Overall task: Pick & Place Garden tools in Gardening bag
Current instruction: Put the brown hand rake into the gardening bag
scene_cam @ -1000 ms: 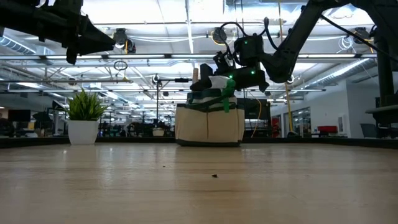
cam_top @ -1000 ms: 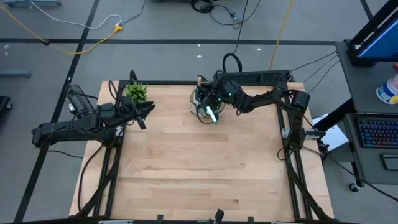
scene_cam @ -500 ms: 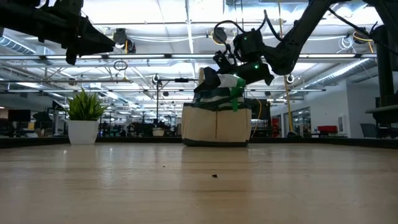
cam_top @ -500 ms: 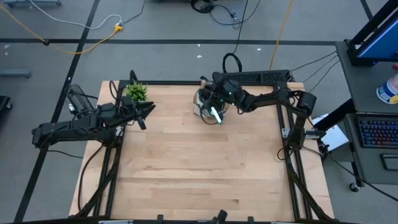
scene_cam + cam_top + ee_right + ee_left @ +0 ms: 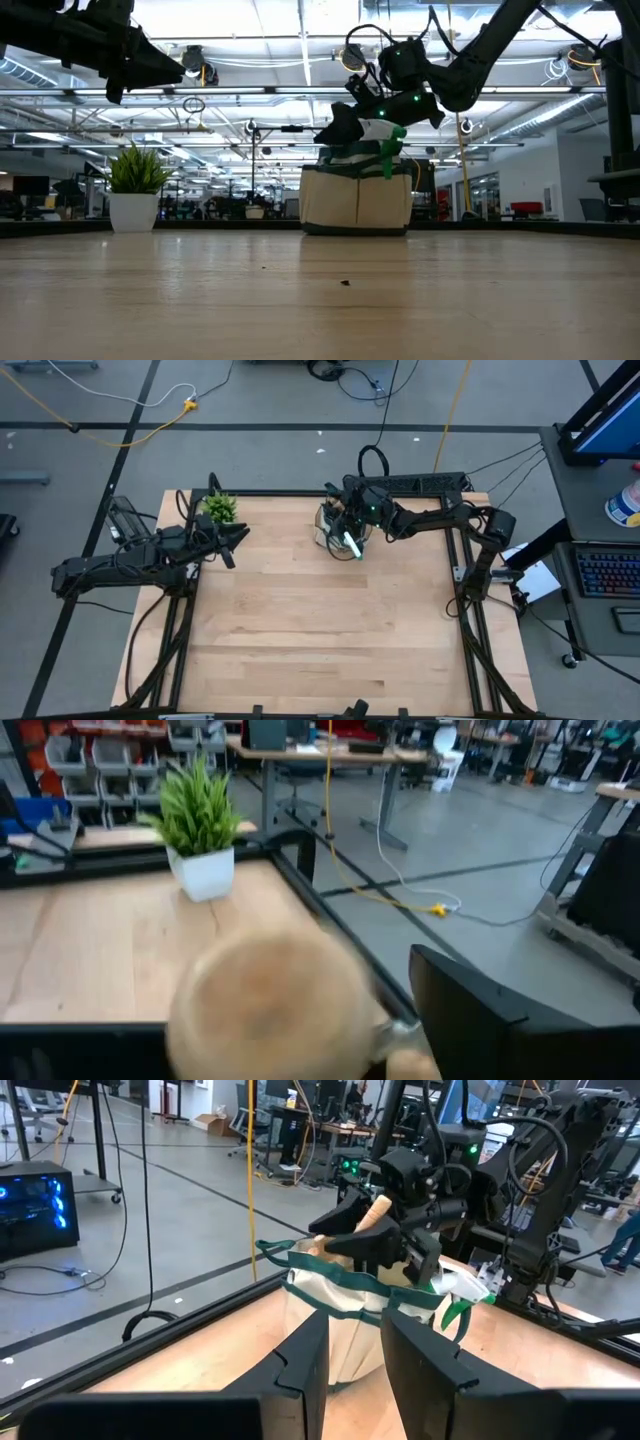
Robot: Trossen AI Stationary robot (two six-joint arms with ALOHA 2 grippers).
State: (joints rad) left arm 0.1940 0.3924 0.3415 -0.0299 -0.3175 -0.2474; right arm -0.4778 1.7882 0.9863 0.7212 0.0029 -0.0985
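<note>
The beige gardening bag [image 5: 333, 526] with dark green trim stands upright on the table at the far middle; it also shows in the low view [image 5: 355, 200] and the left wrist view [image 5: 330, 1320]. A green spray bottle with a white nozzle [image 5: 462, 1288] sticks out at the bag's right side [image 5: 388, 150]. My right gripper [image 5: 345, 520] is over the bag's mouth, opening around a wooden tool handle [image 5: 376, 1210]; the tool's head is hidden in the bag. My left gripper [image 5: 238, 538] is open and empty, held high at the table's left [image 5: 355, 1370]. My right gripper has the wooden handle [image 5: 378, 1208] loose between its two fingers, close to the handle's free end, whose round tip [image 5: 270, 1010] fills its wrist view. The fingers slant down from the table's right, across the handle. The handle sticks up tilted out of the bag's mouth.
A small green potted plant in a white pot [image 5: 218, 508] stands at the table's far left corner, close to my left gripper; it shows in the low view [image 5: 135, 190] and the right wrist view [image 5: 200, 830]. Bare wooden tabletop [image 5: 320, 630] lies toward the near edge.
My right gripper has gone a little toward the table's right edge, now opening around the wooden handle. The bag has slid the same way along the table, staying upright.
</note>
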